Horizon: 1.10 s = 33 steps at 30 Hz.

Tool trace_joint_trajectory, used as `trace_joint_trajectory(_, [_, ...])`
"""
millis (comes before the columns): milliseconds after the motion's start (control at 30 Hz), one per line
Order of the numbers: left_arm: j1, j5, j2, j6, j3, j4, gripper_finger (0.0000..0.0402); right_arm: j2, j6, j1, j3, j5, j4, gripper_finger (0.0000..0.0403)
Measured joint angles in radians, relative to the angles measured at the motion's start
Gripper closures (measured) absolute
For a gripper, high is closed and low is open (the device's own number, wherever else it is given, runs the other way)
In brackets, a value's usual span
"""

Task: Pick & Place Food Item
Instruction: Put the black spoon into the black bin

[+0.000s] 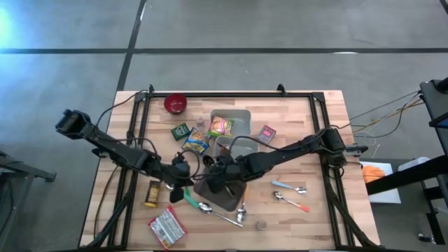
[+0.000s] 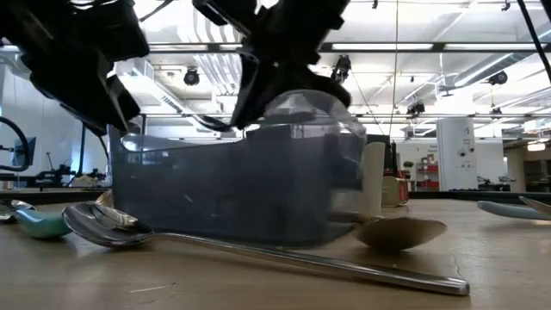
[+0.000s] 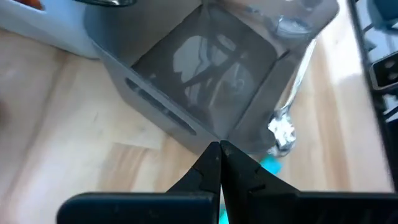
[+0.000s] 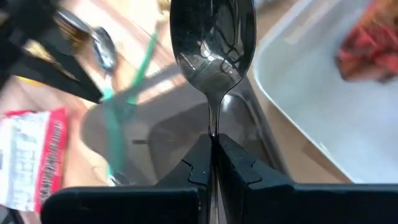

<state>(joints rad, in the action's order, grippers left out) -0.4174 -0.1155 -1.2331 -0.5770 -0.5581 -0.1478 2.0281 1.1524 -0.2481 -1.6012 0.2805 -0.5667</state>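
My right gripper (image 4: 213, 148) is shut on a metal spoon (image 4: 211, 43) above an empty grey bin (image 1: 234, 199). My left gripper (image 3: 219, 150) is shut on nothing, just outside the bin's near-left corner (image 3: 214, 134) and at about the height of its rim. Food packets lie flat around it. A pink-and-yellow one (image 1: 220, 126) lies in the white tray (image 1: 241, 115). A red-and-white one (image 1: 166, 225) lies at the near left, and blue (image 1: 197, 141) and green (image 1: 181, 131) ones beside the tray. My right gripper pinches the spoon's thin handle (image 4: 213, 127) between its two fingers, close behind the bowl. The fingers slant down from the table's right side and lie along the handle. The bowl (image 4: 211, 46) sticks out past the fingertips, hollow side up, over the bin and clear of the table.
Loose spoons lie on the table: a teal-handled one (image 1: 190, 201) and a steel one (image 1: 217, 213) beside the bin, two more (image 1: 288, 186) at the right. A red bowl (image 1: 175, 103) stands at the far left, a small can (image 1: 152, 194) by my left arm.
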Motion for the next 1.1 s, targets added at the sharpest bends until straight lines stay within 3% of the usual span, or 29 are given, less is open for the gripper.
trace_joint_trajectory(433, [-0.001,0.037,-0.118,-0.029,-0.104,0.027,0.0393,-0.038,0.109,-0.087,0.0,0.046,-0.068,0.0395])
trace_joint_trajectory(733, [-0.001,0.065,-0.125,-0.05,-0.112,0.024,0.0393,-0.032,0.208,-0.126,0.0,0.067,-0.071,0.0395])
trace_joint_trajectory(1100, [-0.001,0.088,-0.122,-0.053,-0.112,0.026,0.0393,0.014,0.219,-0.132,-0.001,0.09,-0.025,0.0395])
